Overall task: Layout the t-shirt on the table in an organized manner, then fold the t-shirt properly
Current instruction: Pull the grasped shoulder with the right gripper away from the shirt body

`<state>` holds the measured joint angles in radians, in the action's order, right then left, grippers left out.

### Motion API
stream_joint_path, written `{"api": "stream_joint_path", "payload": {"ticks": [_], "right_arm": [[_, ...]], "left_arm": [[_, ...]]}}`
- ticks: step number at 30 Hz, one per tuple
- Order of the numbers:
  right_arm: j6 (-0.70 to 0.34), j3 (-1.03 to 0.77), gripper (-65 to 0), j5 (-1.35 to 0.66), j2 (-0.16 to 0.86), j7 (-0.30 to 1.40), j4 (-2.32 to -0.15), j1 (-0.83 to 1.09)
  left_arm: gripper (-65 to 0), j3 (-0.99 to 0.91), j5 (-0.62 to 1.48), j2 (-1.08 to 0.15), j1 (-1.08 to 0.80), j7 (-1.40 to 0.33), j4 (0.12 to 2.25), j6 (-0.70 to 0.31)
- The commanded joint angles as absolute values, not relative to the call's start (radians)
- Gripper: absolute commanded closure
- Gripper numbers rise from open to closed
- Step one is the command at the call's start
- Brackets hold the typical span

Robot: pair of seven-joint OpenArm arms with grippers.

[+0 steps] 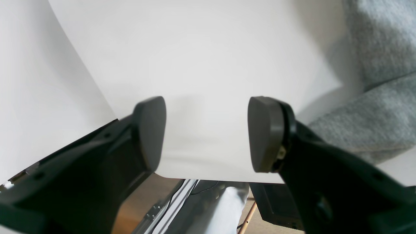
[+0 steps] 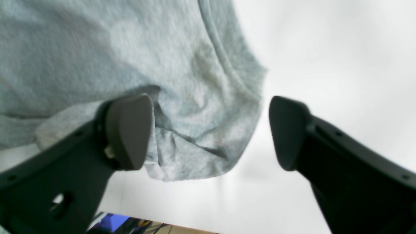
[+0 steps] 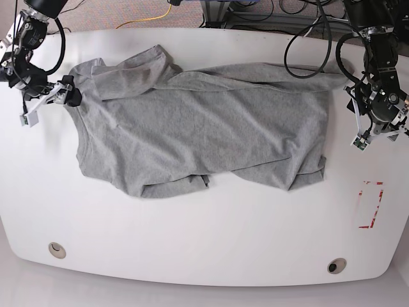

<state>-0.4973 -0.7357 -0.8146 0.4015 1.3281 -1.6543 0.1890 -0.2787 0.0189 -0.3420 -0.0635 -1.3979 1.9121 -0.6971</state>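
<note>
The right arm reached in from the far left corner of the base view, its wrist bent down so that the right gripper [image 3: 66,91] sat at the left edge of the t-shirt [image 3: 198,128]; in its wrist view its jaws stood wide apart, one finger [image 2: 128,130] lying over the cloth and the other over bare table, with a rumpled corner of the shirt between them and nothing clamped. The left arm came down from the far right corner, and the left gripper [image 3: 367,115] hung over the table [image 3: 211,236] just right of the shirt's right edge; in its own view the left gripper [image 1: 206,133] was spread open and empty above white tabletop, grey cloth showing only at the right side. One t-shirt lay on the table, heather grey, spread across the middle and far part with the long axis running left to right, creased and partly doubled over along its near edge and at the far left. The table carried two round grommets, a left one [image 3: 57,249] and a right one [image 3: 336,265], near its near edge, and one red tape outline [image 3: 370,204] at the near right, apart from the shirt.
</note>
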Motion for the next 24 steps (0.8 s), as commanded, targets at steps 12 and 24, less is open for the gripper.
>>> {"api": "stream_joint_path", "payload": {"ticks": [12,24], "right_arm": [[-0.549,-0.808,-55.3,-0.944,0.302,1.396,-1.802,0.246],[-0.549,-0.737,-55.3,-0.947,0.251,1.396,-1.802,0.28]], "left_arm": [[-37.4,-0.285,0.01,-0.343,-0.05,-1.396,1.929,-0.698],[-37.4,-0.28,0.01,-0.343,-0.05,-1.396,1.929,-0.698]]}}
